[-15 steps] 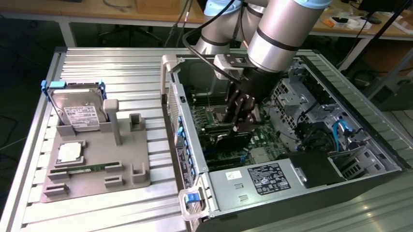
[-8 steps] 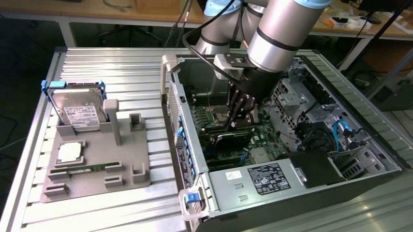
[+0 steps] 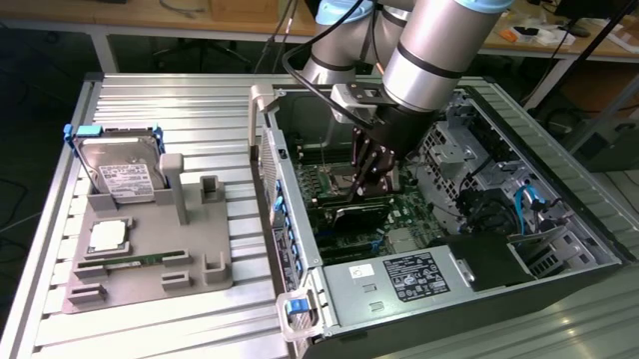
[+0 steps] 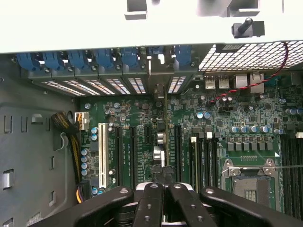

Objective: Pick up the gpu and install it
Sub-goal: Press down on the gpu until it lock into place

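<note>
The gpu (image 4: 164, 124) stands edge-on in a slot of the motherboard (image 4: 142, 118) inside the open computer case (image 3: 268, 142), its metal bracket at the case's rear slot row. In the exterior view it is the dark card (image 3: 361, 214) just under the arm's tip. My gripper (image 3: 372, 188) reaches down into the case and is shut, its black fingers (image 4: 150, 203) drawn together right at the card's upper edge (image 4: 164, 187). The edge is not pinched between them.
On the exterior view's left a grey holder (image 3: 150, 254) carries a hard drive in a blue frame (image 3: 120, 168), a CPU (image 3: 108, 235) and a green RAM stick (image 3: 130, 262). The power supply (image 3: 399, 277), drive cages (image 3: 454, 153) and CPU socket (image 4: 248, 182) crowd around the card.
</note>
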Robot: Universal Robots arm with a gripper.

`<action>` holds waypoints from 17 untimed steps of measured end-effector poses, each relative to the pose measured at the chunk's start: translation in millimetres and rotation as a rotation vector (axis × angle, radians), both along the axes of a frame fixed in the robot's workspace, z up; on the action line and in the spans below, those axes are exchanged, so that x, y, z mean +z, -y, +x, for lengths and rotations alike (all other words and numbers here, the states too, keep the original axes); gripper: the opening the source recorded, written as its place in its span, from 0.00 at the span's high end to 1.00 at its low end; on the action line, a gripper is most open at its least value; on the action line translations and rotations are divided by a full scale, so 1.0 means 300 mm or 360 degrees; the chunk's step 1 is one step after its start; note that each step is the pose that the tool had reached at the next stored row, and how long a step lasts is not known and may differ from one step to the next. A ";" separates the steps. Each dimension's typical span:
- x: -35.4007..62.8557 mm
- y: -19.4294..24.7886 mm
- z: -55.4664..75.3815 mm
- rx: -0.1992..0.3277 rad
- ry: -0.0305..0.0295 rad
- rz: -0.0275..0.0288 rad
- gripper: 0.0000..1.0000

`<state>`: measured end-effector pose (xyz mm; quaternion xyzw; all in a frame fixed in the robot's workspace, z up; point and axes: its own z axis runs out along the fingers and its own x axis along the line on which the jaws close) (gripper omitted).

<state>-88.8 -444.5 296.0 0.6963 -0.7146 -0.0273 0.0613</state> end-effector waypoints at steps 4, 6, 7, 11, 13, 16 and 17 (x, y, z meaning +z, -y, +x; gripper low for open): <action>0.000 0.000 0.000 0.0000 0.00000 -0.00005 0.89; 0.000 0.000 0.000 0.0000 -0.00001 -0.00007 0.89; 0.000 0.000 0.000 0.0000 0.00000 -0.00007 0.89; 0.000 -0.002 -0.002 0.0000 0.00001 -0.00007 0.89; 0.000 -0.005 -0.013 0.0000 0.00001 -0.00015 0.89; -0.002 -0.018 -0.041 0.0000 -0.00001 -0.00076 0.89; -0.002 -0.023 -0.054 0.0000 -0.00002 -0.00085 0.89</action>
